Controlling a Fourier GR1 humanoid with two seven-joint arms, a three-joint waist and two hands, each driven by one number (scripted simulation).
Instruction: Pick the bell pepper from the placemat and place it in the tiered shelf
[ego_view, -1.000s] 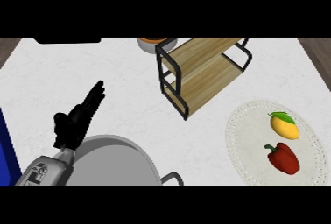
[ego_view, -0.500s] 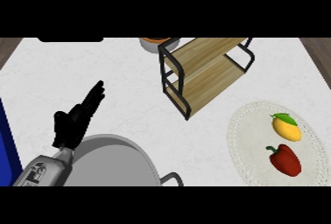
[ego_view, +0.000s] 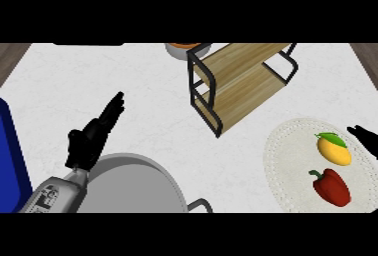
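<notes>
Red bell pepper (ego_view: 333, 187) lies on the round cream placemat (ego_view: 289, 150) at the right side of the white marble counter (ego_view: 148, 85), green stem pointing up-left. Just above it on the same mat sits a yellow lemon (ego_view: 334, 150) with a green leaf, close to the pepper but not touching. Black fingertips of the right hand (ego_view: 365, 137) show at the right edge, over the mat's rim beside the lemon; only the tips are visible, so I cannot tell how that hand is set. Over on the left, the left hand (ego_view: 90, 140) is open, fingers straight and pointing up-right, holding nothing, its grey forearm coming in from the lower-left corner. Below it sits a grey pot (ego_view: 133, 185) with a side handle. Up top, the tiered shelf (ego_view: 240, 82), black wire frame with wooden boards, stands tilted in view, well apart from the pepper. An orange-filled bowl (ego_view: 186, 48) peeks behind it, and something blue (ego_view: 11, 160) lines the left edge.
</notes>
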